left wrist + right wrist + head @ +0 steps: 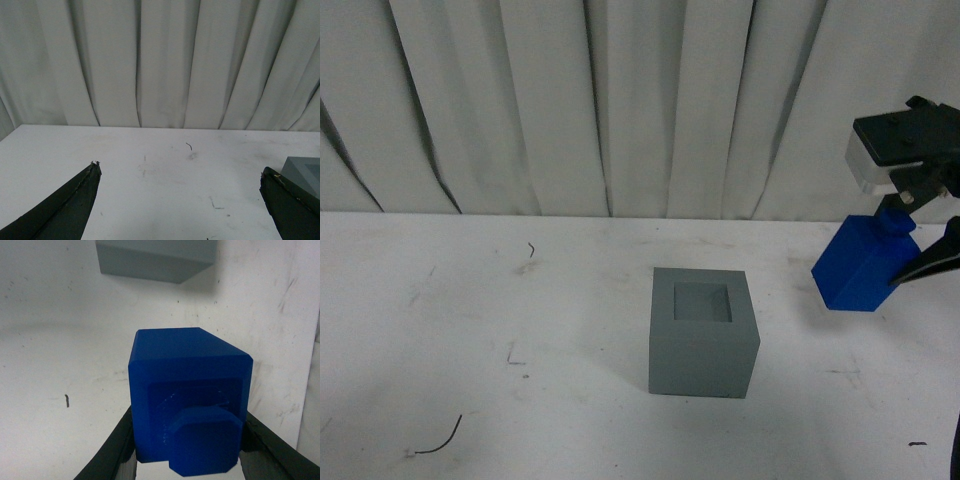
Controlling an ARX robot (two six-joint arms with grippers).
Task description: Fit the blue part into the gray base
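Pickup done: blue part (865,265) clamped in right gripper (915,232) near table's (470,330) right edge; gray base (703,335) unfilled; left gripper (180,172) open.

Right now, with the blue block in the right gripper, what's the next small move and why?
Probably carry the blue part leftward until it hangs over the recess of the gray base. The right gripper holds it tilted, well right of the base, and the recess is empty.
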